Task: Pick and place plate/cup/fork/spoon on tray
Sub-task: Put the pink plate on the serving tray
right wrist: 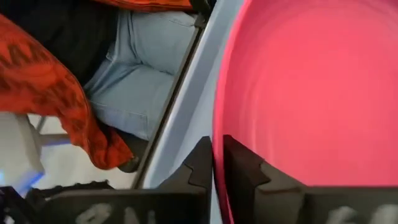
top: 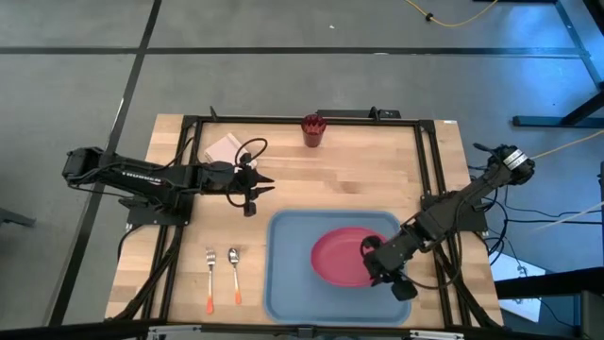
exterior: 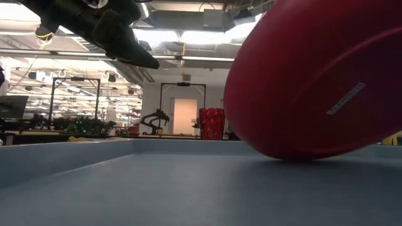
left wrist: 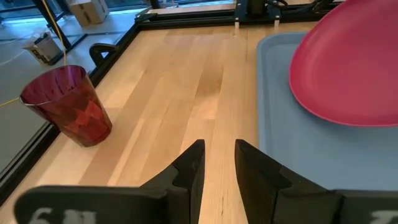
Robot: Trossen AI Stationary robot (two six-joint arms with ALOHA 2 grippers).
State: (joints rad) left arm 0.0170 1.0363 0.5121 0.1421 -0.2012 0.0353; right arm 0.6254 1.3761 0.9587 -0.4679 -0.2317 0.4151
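One rim edge of the plate [top: 342,257] sits pinched between my right gripper [right wrist: 216,163] fingers, tilted over the tray [top: 288,283] so it lowers flat. My left gripper [left wrist: 217,167] waits narrowly parted near the cup [left wrist: 65,102]. Plate's underside carries a sticker, unreadable.

A grey floor [top: 283,85] crossed by dark lines is seen around the wooden tabletop [top: 349,179]. Beyond, a large hall is lit by ceiling light strips [exterior: 75,53], with a bright doorway [exterior: 183,117].
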